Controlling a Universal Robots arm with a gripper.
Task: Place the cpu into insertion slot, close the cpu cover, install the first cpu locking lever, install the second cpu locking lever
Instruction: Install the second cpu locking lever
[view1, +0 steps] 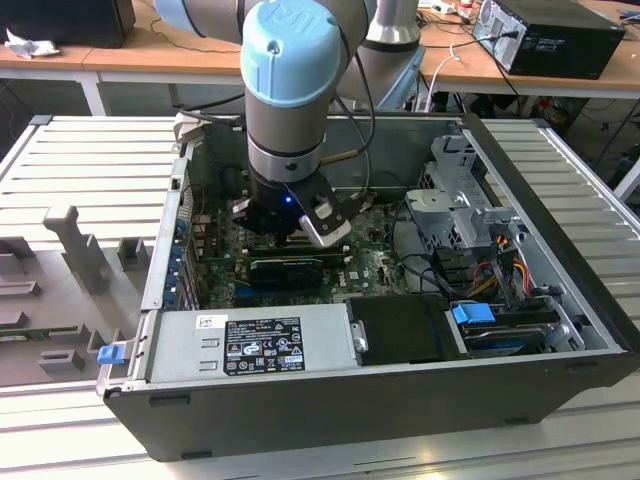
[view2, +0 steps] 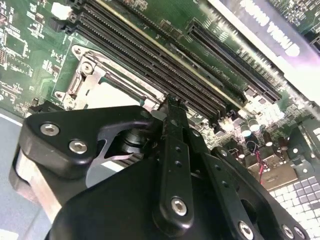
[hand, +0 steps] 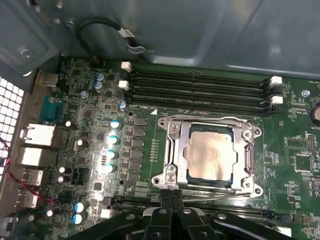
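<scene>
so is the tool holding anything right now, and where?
Nothing held. The tool is shut and empty, its tips at the edge of the cpu cover, which is closed over the seated cpu.

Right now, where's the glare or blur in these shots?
First wrist view: the cpu face has a pale sheen yet stays sharp. Second wrist view: the gripper sits dark and soft up close. Exterior view: a blue light glows under the arm's wrist.

we see even, soft room light outside; the case interior (view1: 300, 265) sits dim. glare whitens the cpu (hand: 212, 155) face and capacitors (hand: 113, 140), and the gripper (view2: 172, 112) looms blurred up close.
</scene>
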